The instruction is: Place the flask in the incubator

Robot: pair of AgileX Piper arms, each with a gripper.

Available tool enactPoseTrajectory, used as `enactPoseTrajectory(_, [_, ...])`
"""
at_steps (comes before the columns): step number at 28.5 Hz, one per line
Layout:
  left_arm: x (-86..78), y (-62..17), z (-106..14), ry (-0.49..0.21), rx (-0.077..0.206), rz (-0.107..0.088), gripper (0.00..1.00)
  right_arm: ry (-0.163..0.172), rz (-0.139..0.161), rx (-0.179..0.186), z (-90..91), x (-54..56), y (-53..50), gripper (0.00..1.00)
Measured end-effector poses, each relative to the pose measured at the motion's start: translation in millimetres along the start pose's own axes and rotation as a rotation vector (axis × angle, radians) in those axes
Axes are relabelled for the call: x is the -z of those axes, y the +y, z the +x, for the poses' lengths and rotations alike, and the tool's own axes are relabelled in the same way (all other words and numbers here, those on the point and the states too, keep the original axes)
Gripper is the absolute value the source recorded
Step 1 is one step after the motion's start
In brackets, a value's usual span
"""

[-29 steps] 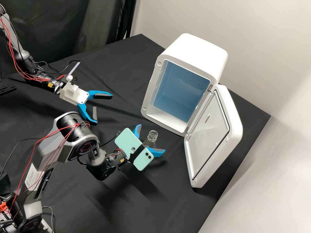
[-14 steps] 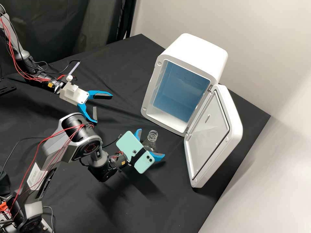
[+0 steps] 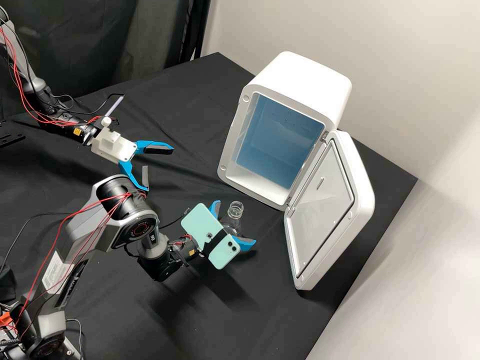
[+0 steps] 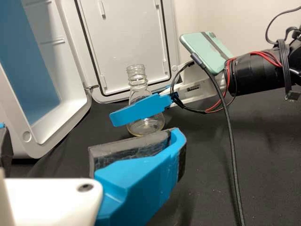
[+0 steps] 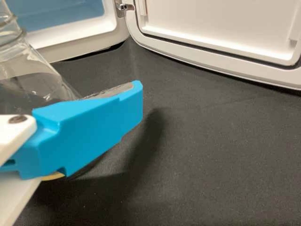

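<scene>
A small clear glass flask (image 3: pixel 233 215) stands upright on the black bench in front of the white incubator (image 3: pixel 300 80). The incubator's door (image 3: pixel 357 200) is swung wide and its blue inside is bare. My right gripper (image 3: pixel 235 223) is open, with one blue finger on each side of the flask's body. In the right wrist view one finger (image 5: pixel 84 122) lies close against the flask (image 5: pixel 28 70). My left gripper (image 3: pixel 160 168) hangs open to the left, apart from the flask. The left wrist view has the flask (image 4: pixel 142 110) behind the right arm's finger (image 4: pixel 136 110).
A mint-green phone (image 3: pixel 210 235) is strapped to the right arm's wrist. Red wires and cables run along both arms. The bench edge (image 3: pixel 360 260) lies just beyond the open door. Bare black bench lies between the flask and the incubator's mouth.
The right arm has pushed its gripper a little forward and down, so the flask now sits deeper between the fingers. The left arm shifted only slightly.
</scene>
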Motion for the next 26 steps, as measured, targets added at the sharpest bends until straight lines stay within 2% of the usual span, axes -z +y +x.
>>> enactPoseTrajectory(7, [-0.6, 4.7, -1.4, -0.001, -0.013, 0.002, 1.00, -0.001, 0.001, -0.002, 0.0, -0.1, 0.2, 1.00])
enactPoseTrajectory(21, [-0.7, 4.9, -1.5, -0.001, -0.014, 0.002, 1.00, 0.006, -0.003, 0.008, 0.4, 2.9, -3.4, 1.00])
enactPoseTrajectory(26, [-0.7, 4.9, -1.5, -0.001, -0.014, 0.002, 1.00, 0.011, -0.014, 0.010, 0.8, 4.3, -4.4, 1.00])
